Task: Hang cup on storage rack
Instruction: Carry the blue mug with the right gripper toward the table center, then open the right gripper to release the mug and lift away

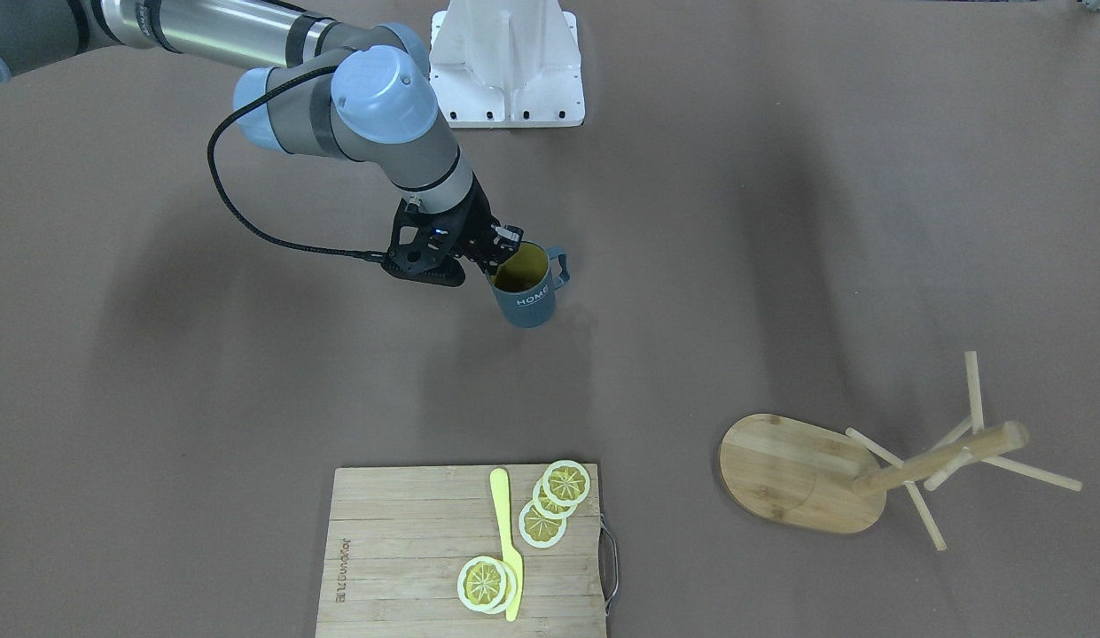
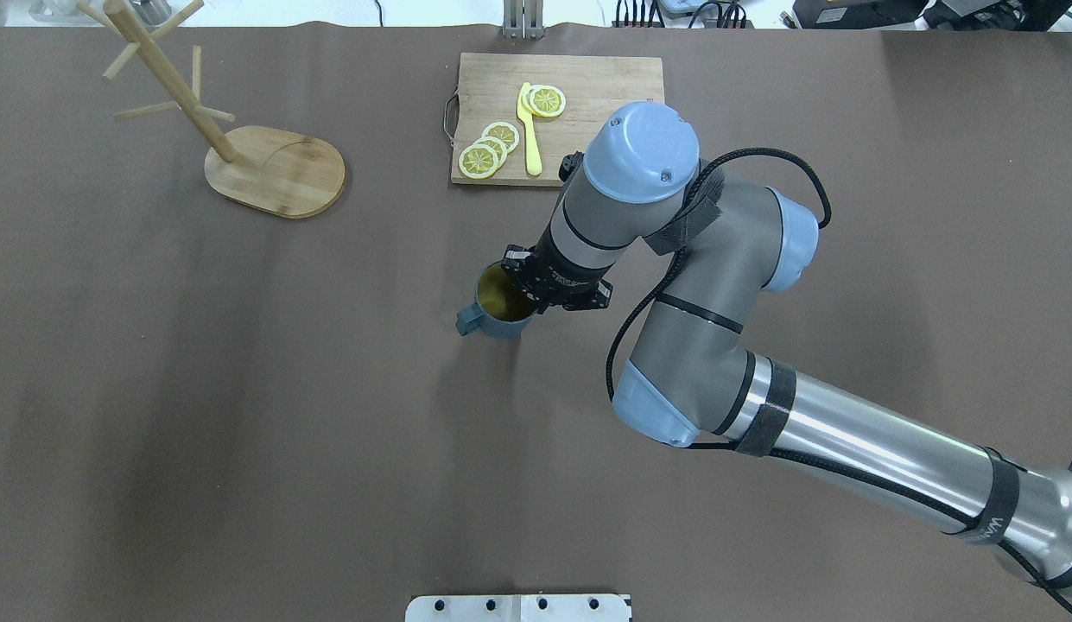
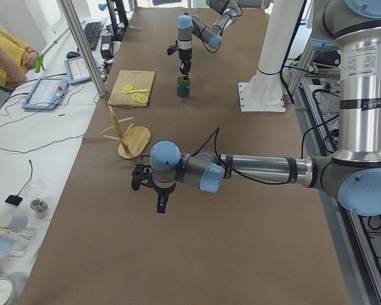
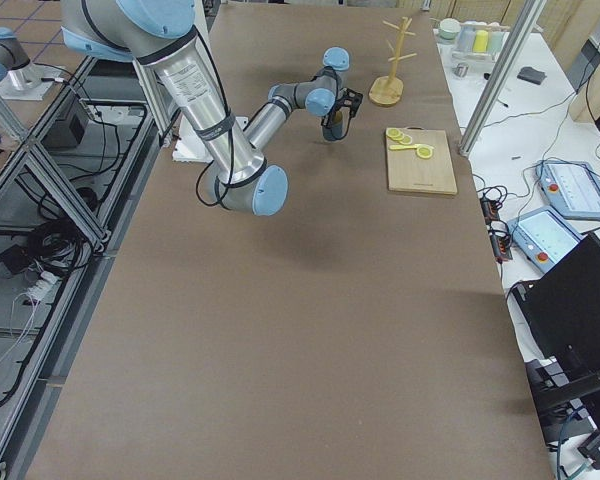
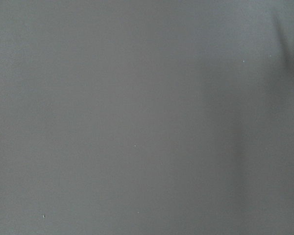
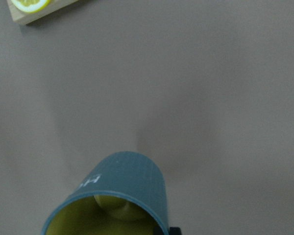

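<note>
Centre frame, a smooth matt slate-blue cup [image 1: 527, 306] with a yellow-green inside. The table [image 1: 780, 266] has a matt brown covering. Lower right, a pale storage rack [image 1: 798, 474] of grained bamboo. Bottom centre, a slatted wooden cutting board [image 1: 399, 549] with a thin metal handle [image 1: 615, 558]. Upper left, the right arm [image 1: 222, 35], glossy metal with blue plastic caps

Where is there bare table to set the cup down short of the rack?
Free: the wide stretch of table between the cup in the right gripper and the storage rack, and the strip between the cup and the cutting board. Crowded: the board itself, holding lemon slices and a yellow knife.
</note>
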